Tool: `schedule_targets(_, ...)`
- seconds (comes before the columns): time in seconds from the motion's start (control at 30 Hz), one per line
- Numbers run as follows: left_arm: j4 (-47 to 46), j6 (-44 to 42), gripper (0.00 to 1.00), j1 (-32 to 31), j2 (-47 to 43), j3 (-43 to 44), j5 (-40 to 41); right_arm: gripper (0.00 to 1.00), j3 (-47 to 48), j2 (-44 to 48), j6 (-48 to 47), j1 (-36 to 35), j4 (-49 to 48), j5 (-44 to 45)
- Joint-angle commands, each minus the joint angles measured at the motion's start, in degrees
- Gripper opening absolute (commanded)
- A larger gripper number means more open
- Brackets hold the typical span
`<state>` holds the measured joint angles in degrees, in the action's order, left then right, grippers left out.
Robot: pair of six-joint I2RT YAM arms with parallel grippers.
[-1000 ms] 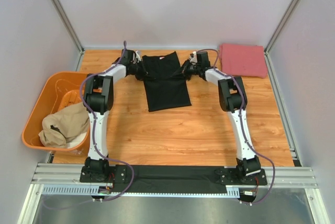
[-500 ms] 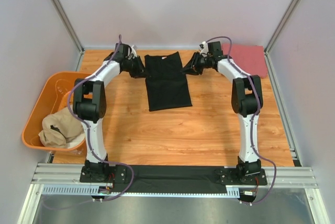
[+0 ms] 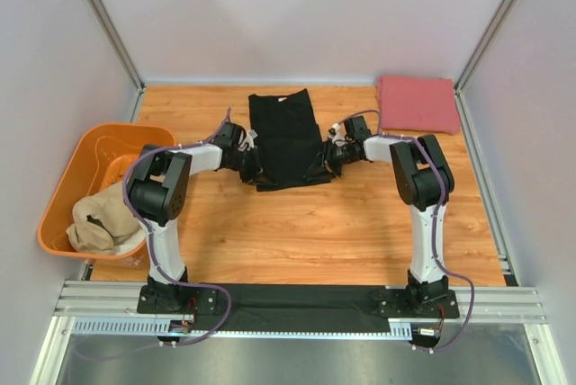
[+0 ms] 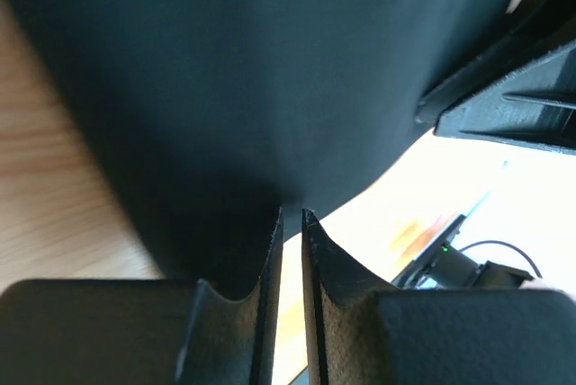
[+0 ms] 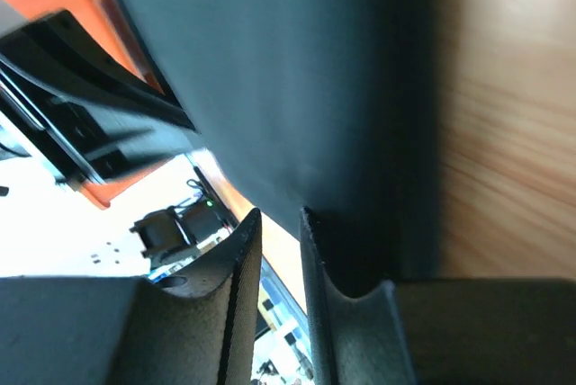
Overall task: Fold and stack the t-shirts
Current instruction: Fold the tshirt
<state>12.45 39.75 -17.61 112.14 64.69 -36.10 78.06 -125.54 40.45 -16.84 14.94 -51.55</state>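
Black t-shirt point(image 3: 286, 133), flat toward the worktop's point(image 3: 270, 223) 12 o'clock. Left claw point(image 3: 254, 167) and right claw point(image 3: 319, 169) are narrowed to slits at its 7 and 5 o'clock corners; they do not grip yet. Pinch both corners evenly before you fold.

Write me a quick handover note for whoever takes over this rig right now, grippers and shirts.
Grippers: left gripper and right gripper are each at a near corner of the black t-shirt, not gripping it yet, with the hem flat on the table.
Things: the black t-shirt is a narrow strip in the middle of the table. The pinkish-red t-shirt is at the far right corner. The tan t-shirt is crumpled in the orange tub.
Done: the pinkish-red one is folded.
Left: finish folding the black one, stack it, then fold and stack the tan one.
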Motion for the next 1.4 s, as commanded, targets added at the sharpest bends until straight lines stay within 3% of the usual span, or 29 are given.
schedule_targets(0.0,-0.78,-1.33,0.2,0.64,-0.52,-1.31,1.38,0.25,-3.34,0.2,-4.14,0.67,-2.37,-0.66)
schedule_targets(0.33,5.21,-6.17,0.18,-0.58,-8.85,-13.79,6.21,0.25,-22.59,9.86,-1.95,0.84,-10.45,-0.48)
schedule_targets(0.43,9.07,-8.19,0.18,-1.81,-16.05,-17.04,7.35,0.25,-28.74,16.53,-2.39,0.84,-8.79,0.48)
schedule_targets(0.53,14.96,-9.6,0.23,-3.4,-24.84,-18.81,9.81,0.26,-32.26,24.88,-6.15,0.84,-0.22,3.37)
schedule_targets(0.6,19.97,-10.65,0.27,-3.57,-32.04,-19.07,10.87,0.29,-33.06,32.23,-8.79,0.84,4.2,5.75)
schedule_targets(0.67,24.7,-10.92,0.33,-3.49,-38.88,-18.37,13.15,0.41,-33.24,36.57,-12.57,0.76,10.34,11.89)
schedule_targets(0.77,28.14,-8.73,0.41,-3.57,-43.74,-18.63,17.45,0.52,-34.21,41.51,-14.52,0.76,11.43,18.84)
schedule_targets(0.9,25.62,-1.71,0.42,-3.49,-41.13,-20.65,17.21,0.53,-33.33,38.8,-11.72,0.76,9.5,19.38)
schedule_targets(1.07,13.57,7.1,0.42,-3.4,-36.73,-24.26,15.18,0.53,-32.37,33.43,-7.93,0.76,3.43,18.41)
schedule_targets(1.2,16.28,-2.7,0.41,-7.52,-36.55,-17.33,23.41,0.52,-28.85,29.92,-10.3,0.76,5.0,18.15)
schedule_targets(1.37,18.58,-16.68,0.43,-18.68,-33.57,-6.43,32.39,0.52,-28.4,30.25,-11.88,1.46,8.35,18.5)
